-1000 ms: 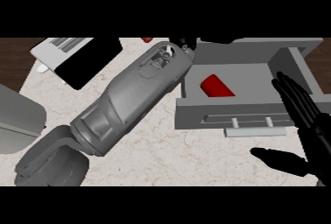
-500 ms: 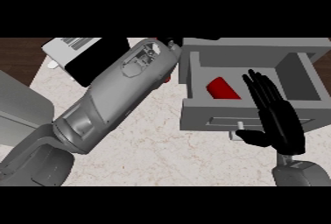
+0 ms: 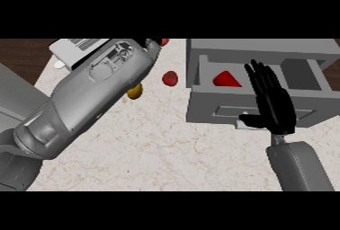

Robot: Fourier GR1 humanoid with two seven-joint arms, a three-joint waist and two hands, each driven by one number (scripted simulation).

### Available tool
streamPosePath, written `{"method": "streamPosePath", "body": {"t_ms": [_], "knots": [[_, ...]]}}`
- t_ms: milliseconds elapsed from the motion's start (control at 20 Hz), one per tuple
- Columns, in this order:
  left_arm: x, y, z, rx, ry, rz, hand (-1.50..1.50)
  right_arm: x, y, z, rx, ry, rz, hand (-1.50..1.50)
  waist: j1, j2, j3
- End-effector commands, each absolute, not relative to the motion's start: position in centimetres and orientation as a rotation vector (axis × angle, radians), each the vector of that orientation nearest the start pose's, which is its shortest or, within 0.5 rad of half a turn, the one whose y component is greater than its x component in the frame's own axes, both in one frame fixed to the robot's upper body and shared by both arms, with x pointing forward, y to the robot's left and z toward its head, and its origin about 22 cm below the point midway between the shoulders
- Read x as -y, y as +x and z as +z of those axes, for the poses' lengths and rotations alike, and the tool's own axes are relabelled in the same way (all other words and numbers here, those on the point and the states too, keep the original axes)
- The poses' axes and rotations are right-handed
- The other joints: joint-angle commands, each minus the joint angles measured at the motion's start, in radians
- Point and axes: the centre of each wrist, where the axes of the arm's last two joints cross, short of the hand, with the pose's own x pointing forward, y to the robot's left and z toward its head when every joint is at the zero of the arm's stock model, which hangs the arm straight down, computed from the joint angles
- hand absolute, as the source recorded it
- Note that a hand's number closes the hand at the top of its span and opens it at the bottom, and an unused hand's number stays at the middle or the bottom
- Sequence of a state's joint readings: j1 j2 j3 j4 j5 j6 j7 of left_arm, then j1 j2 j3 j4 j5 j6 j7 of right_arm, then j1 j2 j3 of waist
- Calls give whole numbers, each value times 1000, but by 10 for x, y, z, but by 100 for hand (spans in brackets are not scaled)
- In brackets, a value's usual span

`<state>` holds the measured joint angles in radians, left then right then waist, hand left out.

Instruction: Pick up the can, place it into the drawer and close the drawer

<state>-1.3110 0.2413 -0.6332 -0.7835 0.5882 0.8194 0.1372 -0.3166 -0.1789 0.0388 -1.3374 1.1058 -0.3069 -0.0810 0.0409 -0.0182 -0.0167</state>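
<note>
Grey drawer (image 3: pixel 256 112), open, on counter (image 3: pixel 166 148) at upper right; front panel faces the robot, handle strip on it partly hidden by the hand
Red can (image 3: pixel 226 79), lying inside the drawer cavity, left part; apart from both hands, so placing looks done & closing is the step in hand
Right hand (image 3: pixel 274 105): black, fingers straight and flat, pointing up, no hold on anything; palm over the drawer front, thumb out to the left near the handle. Contact w/ front likely, but cannot tell for sure
Left hand: not visible; only the grey left forearm (image 3: pixel 86 96) crosses the counter diagonally toward the top edge, far from the drawer
Misc on counter: red fruit (image 3: pixel 170 78) and yellow item (image 3: pixel 135 91), both left of the drawer, clear of its path; white box (image 3: pixel 76 47) at top left

Closing notes (judgement): push w/ flat palm square on the front, centred, straight along the slide direction so the drawer doesn't skew or the whole unit shift on the counter; keep fingertips above the front edge out of the gap; can sits low enough that it shouldn't catch; stop once front is flush
</note>
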Motion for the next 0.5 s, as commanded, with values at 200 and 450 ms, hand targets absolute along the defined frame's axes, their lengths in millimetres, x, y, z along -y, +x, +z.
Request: {"method": "streamPosePath", "body": {"t_ms": [200,450], "knots": [[-98,417,222,1754,231,-45,-150,235,344,-3,1598,-1213,973,-150,24,21,17],[-100,409,222,1743,253,-46,-150,227,369,-2,1624,-1267,933,-150,22,25,18]]}}
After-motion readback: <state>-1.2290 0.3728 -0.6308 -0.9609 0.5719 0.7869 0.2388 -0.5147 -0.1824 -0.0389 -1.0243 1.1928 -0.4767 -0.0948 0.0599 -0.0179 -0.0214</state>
